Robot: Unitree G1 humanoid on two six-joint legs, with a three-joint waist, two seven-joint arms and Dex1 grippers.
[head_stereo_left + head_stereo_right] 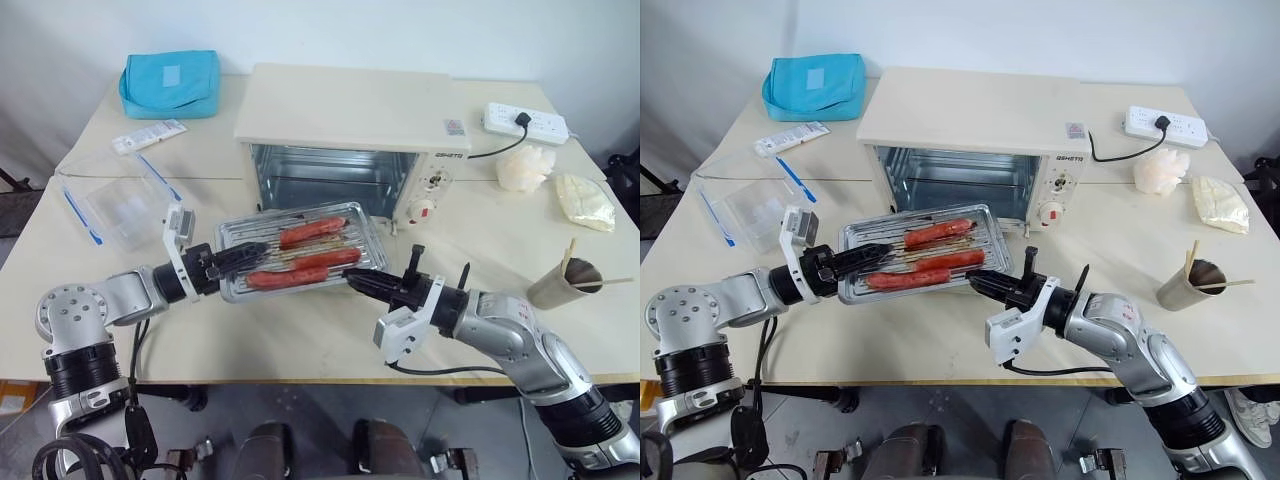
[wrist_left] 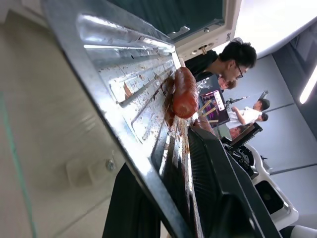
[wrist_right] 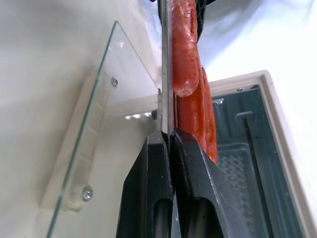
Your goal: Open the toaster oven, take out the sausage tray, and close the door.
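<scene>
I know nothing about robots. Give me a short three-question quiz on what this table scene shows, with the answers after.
1. True or false: the toaster oven has its door shut.
2. How many sausages lie on the sausage tray?
3. Which grips the tray? A) left gripper alone B) right gripper alone C) both

Key
1. False: the glass door is folded down and the cavity stands open.
2. Three.
3. C: the left gripper clamps the tray's left edge, the right gripper pinches its right front rim, and the tray is out in front of the oven.
</scene>
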